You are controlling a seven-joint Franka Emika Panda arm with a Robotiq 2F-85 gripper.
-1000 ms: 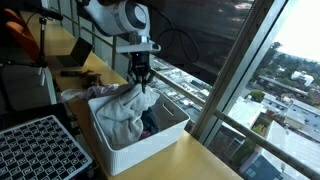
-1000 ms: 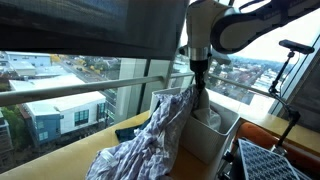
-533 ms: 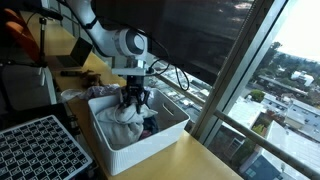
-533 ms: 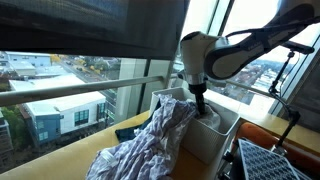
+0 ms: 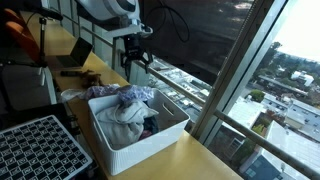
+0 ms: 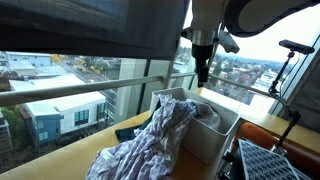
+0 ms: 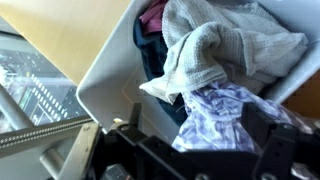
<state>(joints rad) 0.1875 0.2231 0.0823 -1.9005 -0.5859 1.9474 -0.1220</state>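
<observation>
Window-side table (image 5: 195,160): claw (image 5: 137,64) open, empty, hovers above white bin (image 5: 140,150) w/ clothes (image 5: 124,110).

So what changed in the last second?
The gripper dipped into the bin, opened, let go of the light grey cloth and rose clear, empty. The cloth now lies on the pile. The bin stayed put.

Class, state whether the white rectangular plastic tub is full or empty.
Full: crumpled cloths heap inside the white rectangular plastic tub, reaching its rim.
</observation>
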